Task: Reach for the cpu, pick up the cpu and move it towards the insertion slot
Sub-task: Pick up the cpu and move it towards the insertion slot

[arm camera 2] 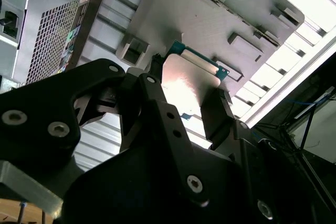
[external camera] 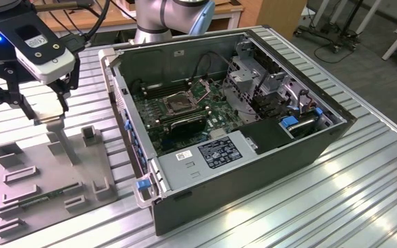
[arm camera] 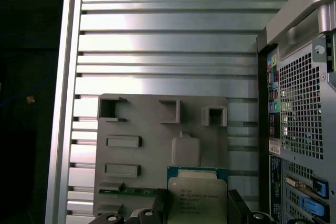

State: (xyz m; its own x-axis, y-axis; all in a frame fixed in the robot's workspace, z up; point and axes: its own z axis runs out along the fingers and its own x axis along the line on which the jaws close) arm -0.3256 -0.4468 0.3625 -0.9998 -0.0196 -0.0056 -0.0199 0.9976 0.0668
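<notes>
My gripper (external camera: 45,109) is shut on the cpu (external camera: 50,113), a thin square chip with a silvery-white top. It hangs above the grey plastic tray (external camera: 43,170) at the exterior view's left. In both wrist views the cpu (arm camera 2: 188,80) (arm camera: 197,196) sits between the black fingers (arm camera 2: 215,111), its green edge showing. The insertion slot (external camera: 180,103), a silver-framed socket with a dark centre, lies inside the open computer case (external camera: 254,170), well to the exterior view's right of the gripper.
The tray (arm camera: 152,135) carries raised blocks and recesses, plus a long green memory stick (external camera: 43,199) (arm camera: 134,191). The case wall (external camera: 126,103) stands between tray and socket. A ribbed metal table (external camera: 364,181) lies under everything. The arm's base (external camera: 164,20) rises behind the case.
</notes>
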